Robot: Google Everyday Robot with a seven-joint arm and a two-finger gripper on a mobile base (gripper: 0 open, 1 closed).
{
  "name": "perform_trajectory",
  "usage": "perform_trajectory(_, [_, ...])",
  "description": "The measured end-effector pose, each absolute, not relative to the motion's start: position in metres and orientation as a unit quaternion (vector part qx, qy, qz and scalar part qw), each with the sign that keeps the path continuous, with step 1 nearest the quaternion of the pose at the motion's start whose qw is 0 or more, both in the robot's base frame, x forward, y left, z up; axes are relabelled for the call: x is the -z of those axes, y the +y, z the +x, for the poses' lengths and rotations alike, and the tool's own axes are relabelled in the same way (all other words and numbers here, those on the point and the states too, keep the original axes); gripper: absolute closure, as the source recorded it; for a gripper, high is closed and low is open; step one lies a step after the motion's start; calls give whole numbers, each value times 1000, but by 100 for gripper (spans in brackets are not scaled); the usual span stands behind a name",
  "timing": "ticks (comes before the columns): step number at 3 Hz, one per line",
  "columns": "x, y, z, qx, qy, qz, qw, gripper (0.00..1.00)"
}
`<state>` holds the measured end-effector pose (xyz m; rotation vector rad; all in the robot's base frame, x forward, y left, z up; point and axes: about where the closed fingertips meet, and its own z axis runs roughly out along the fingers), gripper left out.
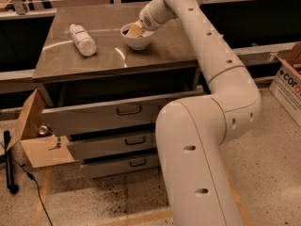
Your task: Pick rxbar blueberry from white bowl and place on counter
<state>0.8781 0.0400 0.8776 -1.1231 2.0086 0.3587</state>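
the tool (pixel 136 29) dips into the white bowl (pixel 136 42) on the table (pixel 113 58); its grip i cannot tell. the rxbar blueberry is hidden beneath it, presumably inside. lift straight up, clearing the rim.

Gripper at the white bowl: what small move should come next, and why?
Probably lower slightly deeper into the white bowl to reach the rxbar blueberry: the gripper sits at the bowl's mouth, the bar is hidden, and none lies on the counter.
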Motion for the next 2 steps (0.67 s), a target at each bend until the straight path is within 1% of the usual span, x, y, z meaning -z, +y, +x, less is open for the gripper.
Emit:
perform_trajectory(1, [-874,45,878,-145,792,-445,392,62])
perform_trajectory(2, [-870,51,875,-150,789,-453,387,49])
